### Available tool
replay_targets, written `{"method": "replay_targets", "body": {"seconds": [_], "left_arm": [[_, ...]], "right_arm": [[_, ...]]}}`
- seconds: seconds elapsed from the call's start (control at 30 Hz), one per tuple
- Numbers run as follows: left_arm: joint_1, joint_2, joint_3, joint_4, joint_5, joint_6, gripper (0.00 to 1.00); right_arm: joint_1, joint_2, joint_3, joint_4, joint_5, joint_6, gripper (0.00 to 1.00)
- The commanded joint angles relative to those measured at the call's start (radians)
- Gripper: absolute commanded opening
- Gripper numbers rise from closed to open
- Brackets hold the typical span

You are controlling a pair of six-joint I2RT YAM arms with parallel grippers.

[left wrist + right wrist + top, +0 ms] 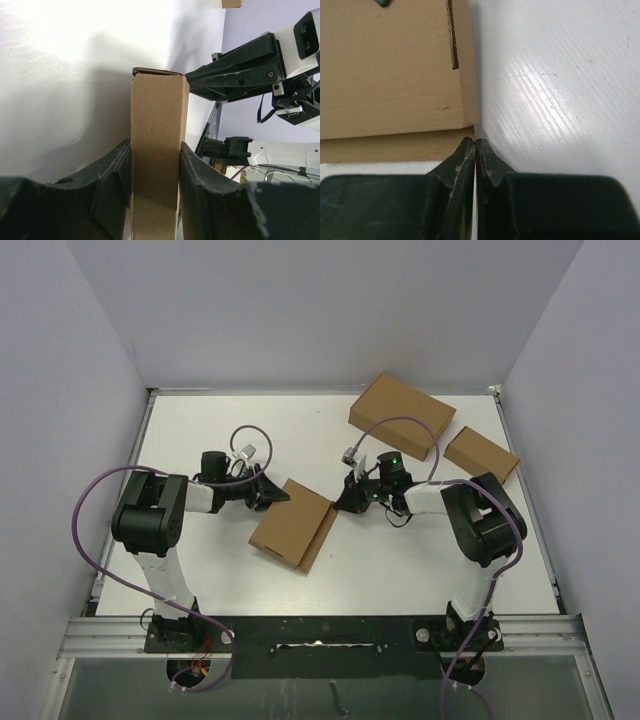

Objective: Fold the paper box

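My left gripper (156,155) clamps the 10 o'clock edge of the shallow brown cardboard paper box (290,527) on the white table (400,570); right gripper (475,147), fingers together, sits at its 2 o'clock corner. Hard pushing could twist it loose

Your left arm (160,540) and right arm (482,530) pair black joint housings with white links; each trails a looping purple cable (79,525), with matte black fingers (105,200)

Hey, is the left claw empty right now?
No, in the left wrist view the left claw has the paper box wedged edge-on between its two fingers, touching both.
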Motion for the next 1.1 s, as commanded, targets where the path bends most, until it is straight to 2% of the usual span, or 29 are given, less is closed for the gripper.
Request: {"method": "replay_targets", "body": {"seconds": [0.0, 0.63, 1.07], "left_arm": [[0.046, -0.03, -0.006, 0.045, -0.129, 0.03, 0.14], [0.074, -0.013, -0.033, 0.065, -0.121, 0.014, 0.14], [0.071, -0.009, -0.03, 0.066, -0.116, 0.025, 0.14]], "right_arm": [[-0.001, -0.08, 0.002, 0.008, 0.016, -0.052, 0.0], [0.039, -0.095, 0.037, -0.11, 0.069, -0.224, 0.0], [0.067, -0.095, 0.046, -0.126, 0.092, -0.262, 0.0]]}}
